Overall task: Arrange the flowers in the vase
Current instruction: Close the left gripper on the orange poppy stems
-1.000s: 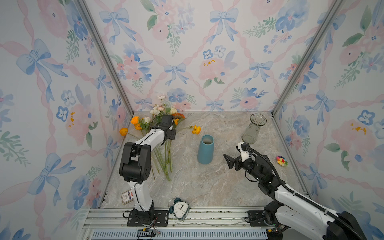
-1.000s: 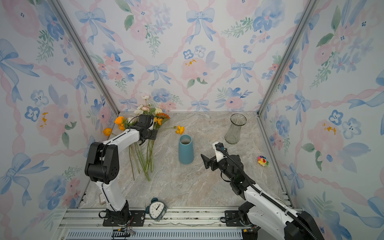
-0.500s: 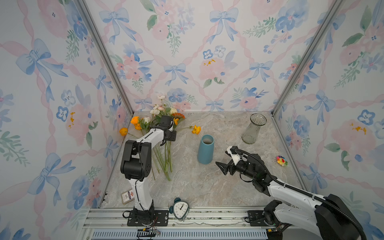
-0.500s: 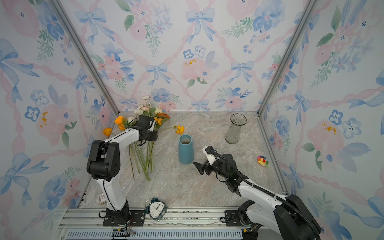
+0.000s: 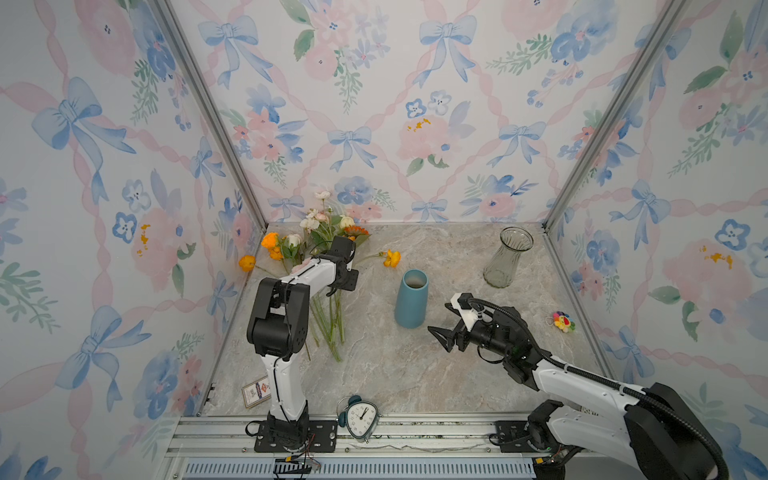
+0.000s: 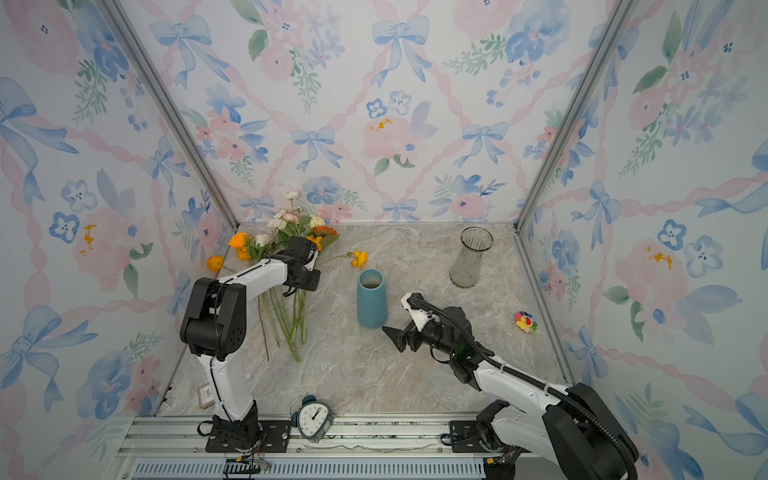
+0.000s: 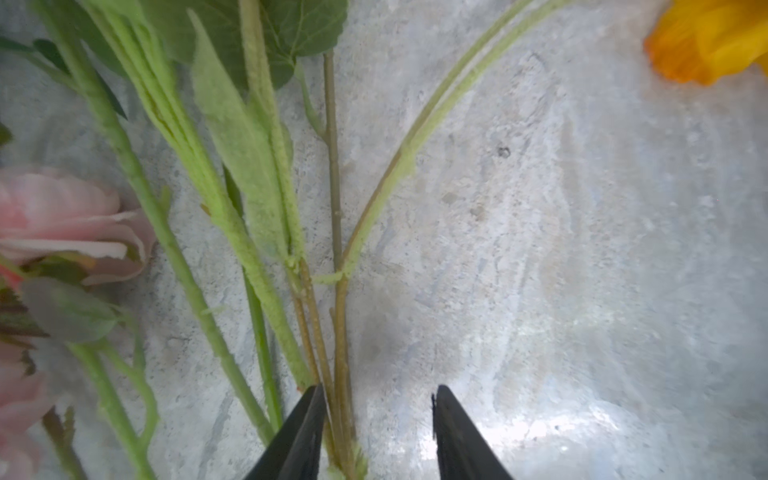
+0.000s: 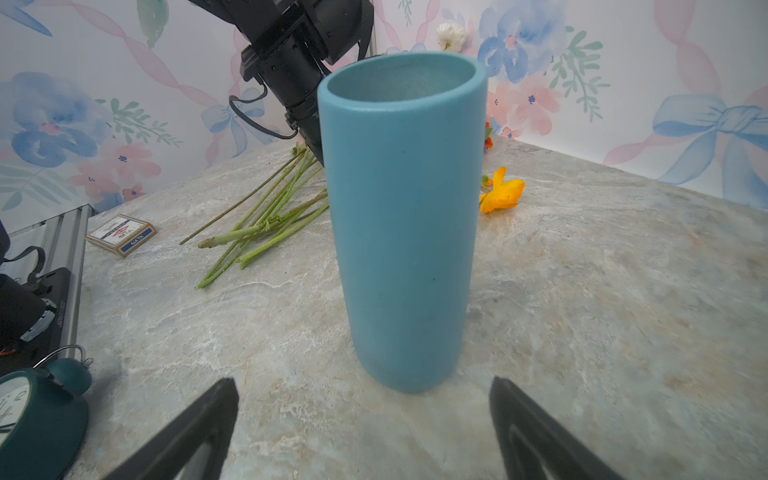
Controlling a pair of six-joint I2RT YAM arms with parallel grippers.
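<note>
Pickup of a stem is the step in hand, as we judge it, and nothing has reached a vase yet. The flowers [image 5: 316,232] lie in a loose pile at the back left of the marble table [image 5: 374,374], blooms toward the wall and stems [image 8: 266,224] fanned toward the front. One orange bloom [image 5: 391,257] lies apart, between the pile and the blue vase [image 5: 410,305]. The left gripper [image 7: 376,411] is low over the pile. Its jaws are partly apart, with a thin bundle of brownish-green stems between them: the stems lie against one finger and a clear gap remains at the other, so we see no grip yet. The right gripper [image 5: 437,316] hangs just in front of the blue vase with its jaws spread wide and nothing between them, aimed at the lower body. That vase stands upright and empty mid-table. A glass vase [image 5: 507,262] stands well apart at the back right, also empty. From the right arm's aim we take the blue one as the target. Next, we think, the left jaws must meet on those stems alone without snagging their neighbours, then lift them clear. The right jaws need to settle around the vase to steady it. Long stems may drag others along.
</note>
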